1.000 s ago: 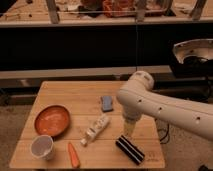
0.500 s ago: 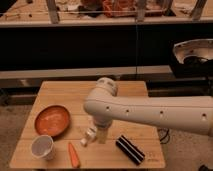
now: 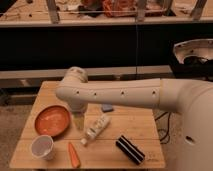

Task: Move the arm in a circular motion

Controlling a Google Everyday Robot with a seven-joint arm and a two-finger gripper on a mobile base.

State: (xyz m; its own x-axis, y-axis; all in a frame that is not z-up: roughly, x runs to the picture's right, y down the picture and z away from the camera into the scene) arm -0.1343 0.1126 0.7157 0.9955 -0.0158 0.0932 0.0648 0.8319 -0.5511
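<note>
The cream-white arm [image 3: 125,94] with small dark dots reaches from the right across the wooden table [image 3: 135,122]. Its elbow joint [image 3: 75,82] hangs over the table's left half. From there the narrow tan tip, my gripper [image 3: 79,122], points down between the orange plate [image 3: 51,120] and the white bottle [image 3: 96,128], well above the tabletop. It holds nothing that I can see.
On the table lie a white cup [image 3: 42,147], an orange carrot [image 3: 73,155], a black striped block [image 3: 130,149] and a blue-grey object [image 3: 107,107] partly under the arm. A dark counter [image 3: 100,45] runs behind the table. The robot's body [image 3: 192,125] fills the right.
The arm has swept left across the table over the last second. Its elbow went from the right side to above the plate's edge, and the tip moved left with it.
</note>
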